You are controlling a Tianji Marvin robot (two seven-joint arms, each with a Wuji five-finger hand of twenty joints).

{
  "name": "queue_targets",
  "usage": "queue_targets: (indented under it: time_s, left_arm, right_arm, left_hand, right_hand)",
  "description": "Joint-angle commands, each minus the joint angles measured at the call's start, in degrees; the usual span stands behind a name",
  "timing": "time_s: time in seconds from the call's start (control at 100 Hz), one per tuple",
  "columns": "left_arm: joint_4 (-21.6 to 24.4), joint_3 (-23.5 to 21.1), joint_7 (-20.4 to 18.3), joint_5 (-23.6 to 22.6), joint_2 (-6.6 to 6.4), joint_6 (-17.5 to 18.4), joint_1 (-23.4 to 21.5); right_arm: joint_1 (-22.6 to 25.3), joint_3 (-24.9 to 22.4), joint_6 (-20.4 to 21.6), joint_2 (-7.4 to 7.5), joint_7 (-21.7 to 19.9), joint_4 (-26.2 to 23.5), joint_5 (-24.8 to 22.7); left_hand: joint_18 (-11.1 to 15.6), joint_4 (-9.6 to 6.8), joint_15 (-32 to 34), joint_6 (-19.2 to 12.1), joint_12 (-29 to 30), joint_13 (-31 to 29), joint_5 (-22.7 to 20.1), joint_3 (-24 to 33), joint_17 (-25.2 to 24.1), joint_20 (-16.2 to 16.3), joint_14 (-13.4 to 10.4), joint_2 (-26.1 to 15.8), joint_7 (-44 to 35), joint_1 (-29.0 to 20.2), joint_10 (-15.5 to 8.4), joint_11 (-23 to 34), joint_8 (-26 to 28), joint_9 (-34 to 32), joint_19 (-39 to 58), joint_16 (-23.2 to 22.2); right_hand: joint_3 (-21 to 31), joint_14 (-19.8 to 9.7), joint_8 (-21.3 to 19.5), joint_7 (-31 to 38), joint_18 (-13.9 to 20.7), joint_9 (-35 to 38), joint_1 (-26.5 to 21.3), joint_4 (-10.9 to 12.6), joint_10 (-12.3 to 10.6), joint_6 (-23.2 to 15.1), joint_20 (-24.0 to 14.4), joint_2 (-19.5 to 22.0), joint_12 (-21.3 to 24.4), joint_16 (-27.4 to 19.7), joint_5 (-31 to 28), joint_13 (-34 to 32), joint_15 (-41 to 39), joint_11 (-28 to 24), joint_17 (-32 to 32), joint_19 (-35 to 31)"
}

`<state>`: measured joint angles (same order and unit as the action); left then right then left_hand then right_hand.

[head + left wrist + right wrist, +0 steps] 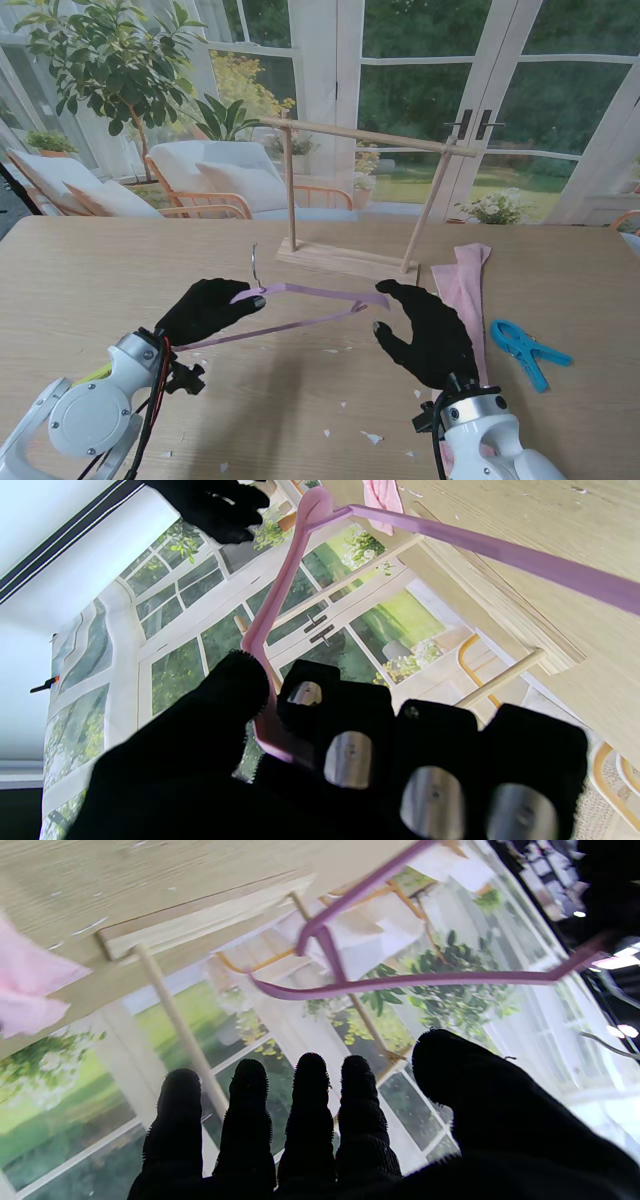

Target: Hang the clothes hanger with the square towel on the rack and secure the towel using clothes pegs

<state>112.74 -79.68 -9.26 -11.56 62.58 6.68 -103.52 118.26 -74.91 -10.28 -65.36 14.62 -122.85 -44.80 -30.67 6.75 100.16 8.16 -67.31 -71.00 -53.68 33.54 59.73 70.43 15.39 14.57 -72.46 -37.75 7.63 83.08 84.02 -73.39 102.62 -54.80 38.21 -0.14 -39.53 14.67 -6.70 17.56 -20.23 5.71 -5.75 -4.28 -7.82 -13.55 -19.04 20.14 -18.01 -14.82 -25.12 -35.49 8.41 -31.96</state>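
Observation:
My left hand [208, 309] is shut on a purple clothes hanger [300, 306], held off the table near its metal hook [256, 265]. In the left wrist view my thumb and fingers [345, 715] pinch the hanger's arm [272, 615]. The hanger's other end reaches my right hand [425, 330], which is open with fingers straight and holds nothing; in the right wrist view the hanger [400, 980] hangs just beyond my fingertips [310, 1075]. The pink towel [465, 285] lies on the table to the right of my right hand. The wooden rack [365, 195] stands farther from me.
A blue clothes peg [528, 349] lies on the table at the right, beside the towel. Small white scraps [371, 437] are scattered on the wooden table [90, 280] near me. Glass doors, chairs and plants stand behind the table.

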Motion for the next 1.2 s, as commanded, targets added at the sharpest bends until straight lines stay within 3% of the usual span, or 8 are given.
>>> queue_targets:
  time_s: [0.0,0.23,0.51,0.75,0.96,1.08,1.19]
  left_arm:
    - [1.08,-0.55,-0.87,0.1,0.16,0.34,-0.68]
    - [1.96,-2.37,-1.66,0.51,0.02,0.94,-1.72]
    - [1.96,-2.47,-1.72,1.57,0.08,0.8,-2.02]
    - [1.58,-2.16,-1.5,1.94,0.17,0.56,-1.72]
    - [1.0,-2.03,-1.14,1.73,0.26,0.11,-1.24]
    - [0.74,-1.86,-1.04,1.48,0.29,-0.28,-0.98]
    - [0.65,-1.76,-1.0,1.23,0.29,-0.6,-0.92]
  right_arm:
    - [0.41,-0.89,-1.31,0.23,-1.63,-0.21,-0.2]
    - [-2.23,-3.33,-8.65,1.38,-8.51,2.46,-5.71]
    - [-10.73,-3.58,-16.23,2.91,-17.15,11.13,-12.76]
    - [-18.98,-1.54,-18.9,4.41,-26.39,18.43,-21.03]
    - [-24.52,1.28,-20.66,5.19,-30.56,25.31,-22.94]
    - [-27.08,3.11,-21.63,5.44,-30.71,29.22,-22.46]
    - [-29.02,4.8,-22.72,5.64,-30.74,32.37,-22.28]
  left_hand:
    - [-1.38,-2.02,6.44,3.61,-1.09,-1.4,-4.67,-1.04,0.67,4.73,0.64,-4.94,-4.45,-1.63,-1.96,0.22,3.23,-2.42,17.36,-1.07]
    - [-0.75,-2.11,6.4,3.54,-1.05,-1.43,-4.5,-1.76,0.83,4.67,0.3,-5.11,-4.32,-1.99,-2.13,0.13,3.33,-2.29,17.36,-1.05]
    - [-0.73,-2.25,6.35,3.53,-1.05,-1.42,-4.52,-2.29,0.81,4.51,0.55,-5.07,-4.25,-2.36,-2.15,0.12,3.47,-2.29,17.36,-1.0]
    - [-0.72,-2.3,6.35,3.52,-1.05,-1.42,-4.53,-2.3,0.8,4.45,0.55,-4.96,-4.23,-2.39,-2.15,0.12,3.5,-2.29,17.36,-0.97]
    - [-0.78,-2.32,6.34,3.62,-1.05,-1.42,-4.66,-2.25,0.79,4.44,0.61,-4.87,-4.14,-2.38,-2.15,0.12,3.46,-2.29,17.36,-0.96]
    - [-0.79,-2.33,6.33,3.66,-1.05,-1.42,-4.69,-2.23,0.79,4.43,0.63,-4.83,-4.03,-2.43,-2.15,0.12,3.41,-2.29,17.36,-0.95]
    - [-0.78,-2.34,6.33,3.75,-1.05,-1.41,-4.81,-2.2,0.8,4.42,0.68,-4.79,-3.99,-2.46,-2.15,0.12,3.37,-2.29,17.36,-0.95]
  right_hand:
    - [-1.31,1.15,-1.56,2.29,-1.34,-0.01,1.43,-2.35,1.41,1.96,-30.01,-0.61,-1.48,1.99,0.7,-1.52,-3.23,-2.29,0.84,-2.35]
    - [-2.54,2.35,-2.24,4.93,-2.06,1.41,1.92,-2.4,2.69,3.02,-30.14,0.23,-2.75,3.35,0.18,-3.49,-6.25,-4.07,1.89,-5.92]
    - [-3.71,2.54,0.0,4.52,-1.84,0.08,2.76,-1.95,3.11,2.67,-29.67,0.71,-3.05,4.7,0.95,-4.43,-9.13,-5.14,2.67,-11.41]
    - [-4.7,-0.09,2.05,2.4,-0.41,-6.99,7.17,-3.55,3.67,4.82,-26.19,0.73,-1.52,1.3,3.29,4.06,-2.26,-2.52,-2.35,-8.28]
    - [-3.95,-0.62,1.51,2.33,-0.06,-7.1,12.92,-6.14,5.19,8.5,-25.3,0.74,3.54,-2.21,1.93,7.58,4.36,5.23,-4.37,-3.37]
    - [-2.65,-0.24,2.74,1.2,0.22,-7.18,19.89,-7.44,7.36,12.04,-25.46,0.58,7.15,-6.2,3.09,8.06,12.61,13.98,-6.06,0.0]
    - [-1.64,0.03,4.28,-0.82,0.43,-7.86,23.52,-8.25,8.44,14.72,-25.62,-0.26,10.53,-7.52,4.93,8.97,17.4,22.41,-7.31,2.29]
